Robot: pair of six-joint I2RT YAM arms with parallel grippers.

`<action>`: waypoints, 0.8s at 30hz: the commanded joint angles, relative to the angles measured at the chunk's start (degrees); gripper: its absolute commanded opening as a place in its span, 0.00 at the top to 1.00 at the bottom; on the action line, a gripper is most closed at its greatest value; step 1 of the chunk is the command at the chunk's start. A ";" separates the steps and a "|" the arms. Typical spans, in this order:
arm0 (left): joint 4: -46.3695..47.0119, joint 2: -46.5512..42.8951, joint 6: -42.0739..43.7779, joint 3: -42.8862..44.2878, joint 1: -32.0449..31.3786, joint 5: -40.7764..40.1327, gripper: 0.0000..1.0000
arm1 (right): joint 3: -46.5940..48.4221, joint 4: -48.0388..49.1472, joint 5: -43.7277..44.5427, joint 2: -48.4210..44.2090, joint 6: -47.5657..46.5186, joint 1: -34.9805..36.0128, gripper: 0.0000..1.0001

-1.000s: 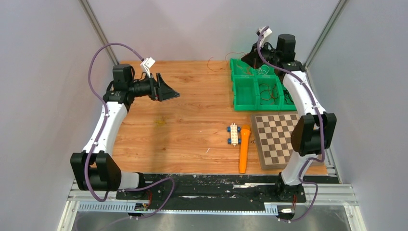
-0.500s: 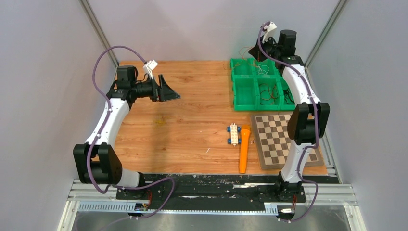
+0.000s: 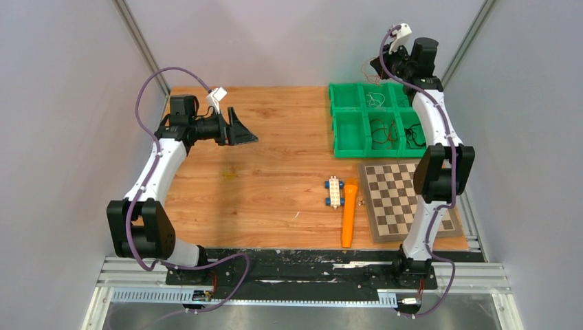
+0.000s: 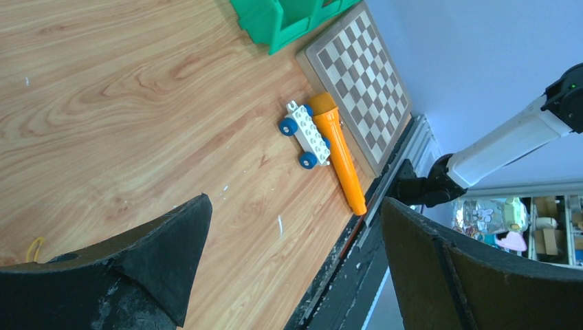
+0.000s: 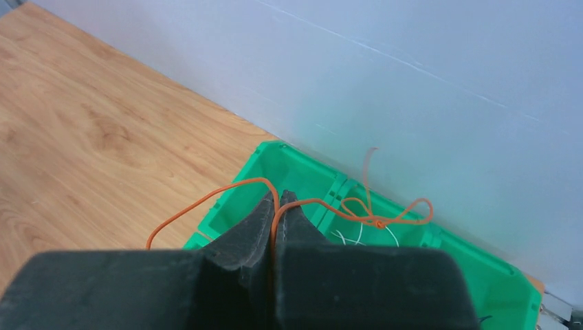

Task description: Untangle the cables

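My right gripper is shut on a thin orange wire that has a knot and loops in it. It holds the wire in the air above the far end of the green bin, close to the back wall. In the top view the right gripper is high at the back right. More thin wires lie in the bin: white, red and black and black. My left gripper is open and empty above the left back of the table; it also shows in the left wrist view.
The green bin has several compartments at the back right. In front of it lie a chessboard, an orange torch and a white toy car with blue wheels. A small yellow scrap lies on the wood.
My right arm has swung back and right, carrying the orange wire with it. My left arm has barely moved.
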 commanded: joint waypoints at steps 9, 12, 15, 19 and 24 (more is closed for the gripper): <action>-1.51 0.13 2.12 2.39 -0.14 -0.35 0.00 | 1.22 2.57 5.67 6.76 -4.77 2.29 1.00; -1.68 0.26 2.13 2.40 -0.14 -0.45 0.00 | 0.82 2.95 5.64 5.91 -4.85 3.54 1.00; -1.60 0.27 2.13 2.57 -0.15 -0.42 0.00 | 1.28 3.25 5.79 4.67 -5.08 3.64 1.00; -1.43 0.49 1.85 2.72 -0.19 -0.28 0.00 | 2.88 3.49 5.52 2.97 -5.26 3.56 1.00; -0.95 0.60 1.40 2.69 -0.15 -0.15 0.00 | 5.05 3.43 4.37 1.79 -3.90 3.87 1.00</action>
